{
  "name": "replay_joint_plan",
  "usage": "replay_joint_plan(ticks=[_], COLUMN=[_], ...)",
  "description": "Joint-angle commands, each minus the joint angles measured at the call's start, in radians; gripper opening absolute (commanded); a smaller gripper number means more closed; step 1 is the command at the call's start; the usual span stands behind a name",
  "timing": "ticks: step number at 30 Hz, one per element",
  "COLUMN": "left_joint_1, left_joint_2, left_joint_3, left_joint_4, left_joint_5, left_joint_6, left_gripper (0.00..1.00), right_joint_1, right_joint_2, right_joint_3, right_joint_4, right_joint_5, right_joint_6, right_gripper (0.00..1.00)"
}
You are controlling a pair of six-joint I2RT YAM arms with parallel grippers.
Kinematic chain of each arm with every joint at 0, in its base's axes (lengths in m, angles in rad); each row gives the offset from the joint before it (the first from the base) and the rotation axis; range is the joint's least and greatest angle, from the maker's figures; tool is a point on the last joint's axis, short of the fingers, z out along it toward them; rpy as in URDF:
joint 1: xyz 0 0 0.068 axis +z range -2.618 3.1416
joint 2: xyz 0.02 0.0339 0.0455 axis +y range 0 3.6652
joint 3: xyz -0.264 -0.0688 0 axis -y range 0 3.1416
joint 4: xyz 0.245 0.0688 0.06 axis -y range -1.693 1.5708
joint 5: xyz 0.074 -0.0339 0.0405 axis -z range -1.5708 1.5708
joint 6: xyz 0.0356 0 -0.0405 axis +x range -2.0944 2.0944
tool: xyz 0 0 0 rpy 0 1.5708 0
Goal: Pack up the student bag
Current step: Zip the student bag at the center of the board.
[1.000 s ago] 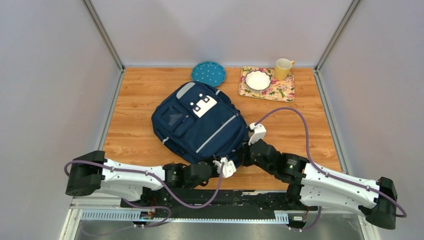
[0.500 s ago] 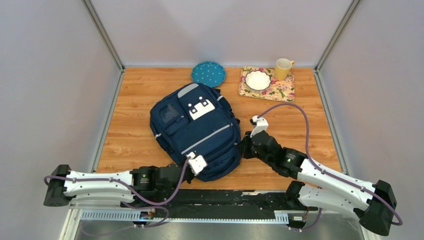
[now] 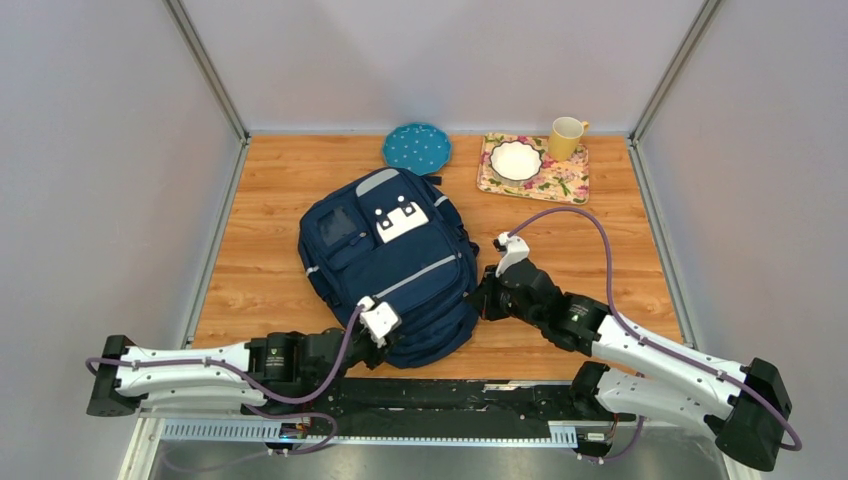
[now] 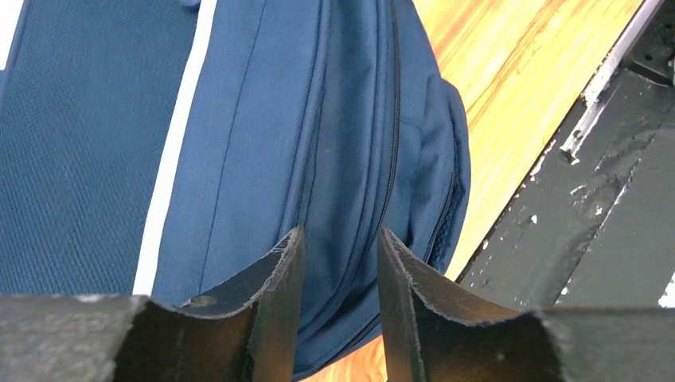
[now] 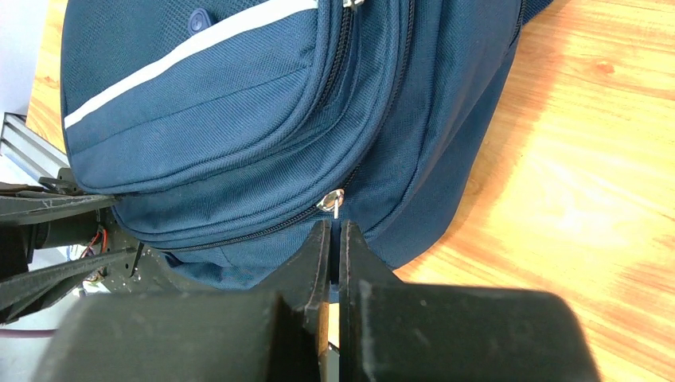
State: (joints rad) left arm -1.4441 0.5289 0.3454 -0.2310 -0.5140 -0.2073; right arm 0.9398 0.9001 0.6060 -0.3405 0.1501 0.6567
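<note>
Our left tool point(image 4: 341, 239) has parted, empty, at the navy fabric backpack's point(image 3: 400, 270) 6 o'clock; right tool point(image 5: 334, 227), pinching the metal zip pull point(image 5: 333, 203), should follow the track.

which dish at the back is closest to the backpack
The teal dotted plate, just beyond the backpack's grey top; the white bowl and yellow mug stand farther off to the right.

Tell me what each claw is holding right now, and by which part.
Right claw is shut on the student bag's metal zipper pull. Left claw stands open over the bag's bottom end and appears to grip nothing.
</note>
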Motion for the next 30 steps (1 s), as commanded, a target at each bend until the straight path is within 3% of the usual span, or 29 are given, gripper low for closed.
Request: replay_joint_plan(ticks=[1, 7, 11, 22, 23, 30], left_joint_1=[0.002, 0.002, 0.002, 0.065, 0.070, 0.085], left_joint_2=[0.123, 0.393, 0.543, 0.697, 0.707, 0.749], left_joint_3=[0.133, 0.290, 0.348, 0.371, 0.372, 0.373], left_joint_4=[0.133, 0.226, 0.263, 0.298, 0.302, 0.260], left_joint_5=[0.012, 0.120, 0.114, 0.066, 0.062, 0.016], left_joint_6=[0.112, 0.233, 0.263, 0.232, 0.233, 0.185], left_gripper=[0.48, 0.57, 0.61, 0.64, 0.62, 0.17], right_joint_1=[-0.007, -0.009, -0.007, -0.007, -0.007, -0.009], right_joint_2=[-0.013, -0.021, -0.041, -0.090, -0.090, -0.102], right_joint_3=[0.024, 0.026, 0.032, 0.043, 0.043, 0.041], right_joint_4=[0.023, 0.023, 0.005, -0.028, -0.028, -0.026], right_joint_5=[-0.004, -0.004, -0.001, -0.015, -0.018, -0.018], right_joint_6=[-0.014, -0.017, -0.020, -0.025, -0.025, -0.031], right_gripper=[0.00, 0.00, 0.00, 0.00, 0.00, 0.00])
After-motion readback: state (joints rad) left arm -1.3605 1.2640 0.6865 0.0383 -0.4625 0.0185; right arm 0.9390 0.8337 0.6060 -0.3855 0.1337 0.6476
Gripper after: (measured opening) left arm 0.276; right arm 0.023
